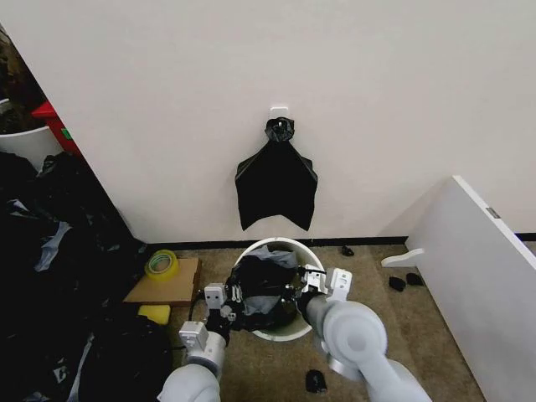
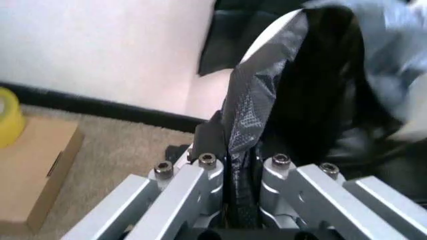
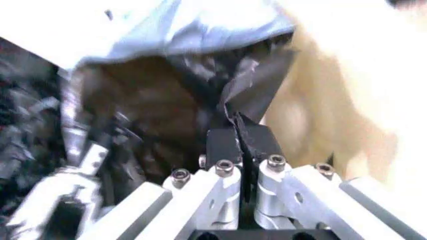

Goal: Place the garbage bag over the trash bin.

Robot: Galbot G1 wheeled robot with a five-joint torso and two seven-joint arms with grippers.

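The trash bin (image 1: 283, 244) is a round white bucket on the carpet by the wall. The garbage bag (image 1: 261, 289), black and crinkled, sits bunched in its mouth, with the far rim still bare. My left gripper (image 1: 232, 301) is at the bin's left side, shut on the bag's edge. In the left wrist view that left gripper (image 2: 227, 145) pinches a fold of the garbage bag (image 2: 313, 95) beside the white trash bin (image 2: 265, 41) rim. My right gripper (image 1: 300, 290) holds the bag's right edge. The right wrist view has the right gripper (image 3: 239, 137) shut on the garbage bag (image 3: 147, 100).
A flat black bundle (image 1: 276, 186) hangs from a wall hook above the bin. A cardboard box (image 1: 167, 286) with a yellow tape roll (image 1: 162, 264) lies left of it, beside a heap of black plastic (image 1: 50, 251). A white board (image 1: 477, 251) leans at right. Small black scraps (image 1: 315, 381) dot the carpet.
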